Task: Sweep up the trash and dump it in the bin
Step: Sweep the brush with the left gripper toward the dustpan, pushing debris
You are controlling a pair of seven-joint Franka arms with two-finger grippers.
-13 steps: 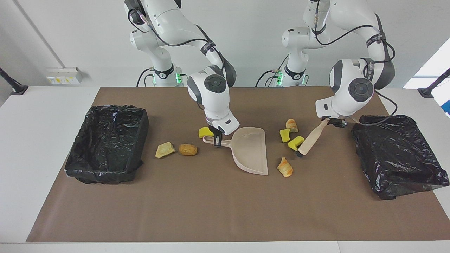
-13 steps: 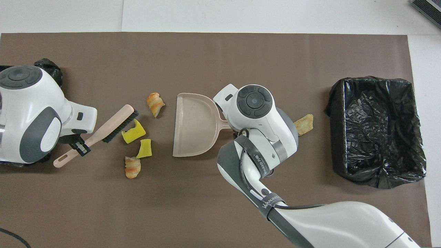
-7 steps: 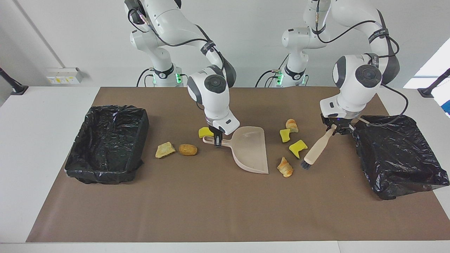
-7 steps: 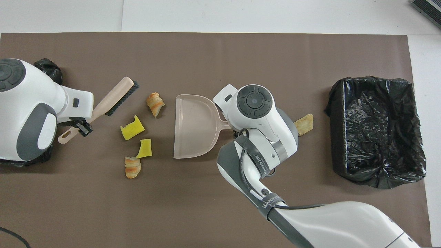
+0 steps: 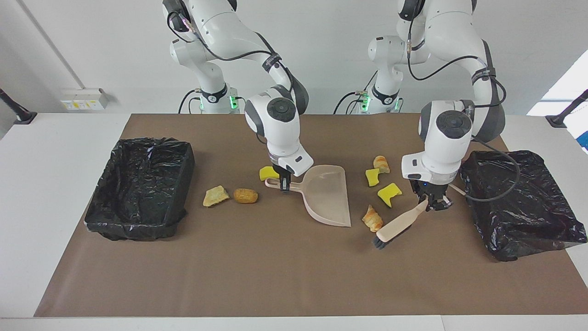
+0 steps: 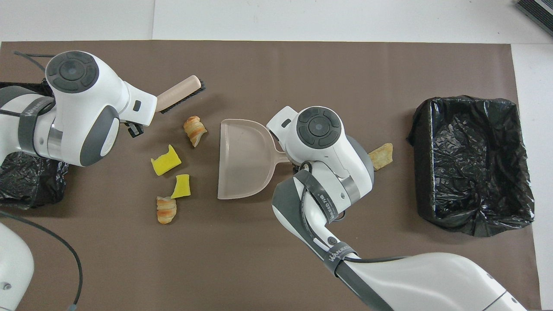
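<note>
My left gripper (image 5: pixel 432 202) is shut on the handle of a beige brush (image 5: pixel 398 227) (image 6: pixel 179 93). The black bristles are low over the mat, just farther from the robots than an orange-striped croissant piece (image 5: pixel 372 218) (image 6: pixel 195 130). My right gripper (image 5: pixel 284 184) is shut on the handle of the beige dustpan (image 5: pixel 328 195) (image 6: pixel 242 160), which lies on the mat with its mouth toward the trash. Two yellow sponge chunks (image 5: pixel 389 193) (image 5: pixel 372 176) and another croissant piece (image 5: pixel 381 163) lie beside that mouth. A third sponge (image 5: pixel 267 173), a brown nugget (image 5: pixel 245 196) and a tan wedge (image 5: pixel 215 196) lie on the dustpan's handle side.
A black-lined bin (image 5: pixel 140 184) (image 6: pixel 473 164) stands at the right arm's end of the brown mat. A second bin in a black bag (image 5: pixel 519 204) (image 6: pixel 26 181) sits at the left arm's end, close to the left arm's wrist.
The left arm has carried the brush away from the robots, past the sponge chunks, and turned its head toward the dustpan. One sponge chunk was nudged. The right arm and the dustpan have hardly moved.
</note>
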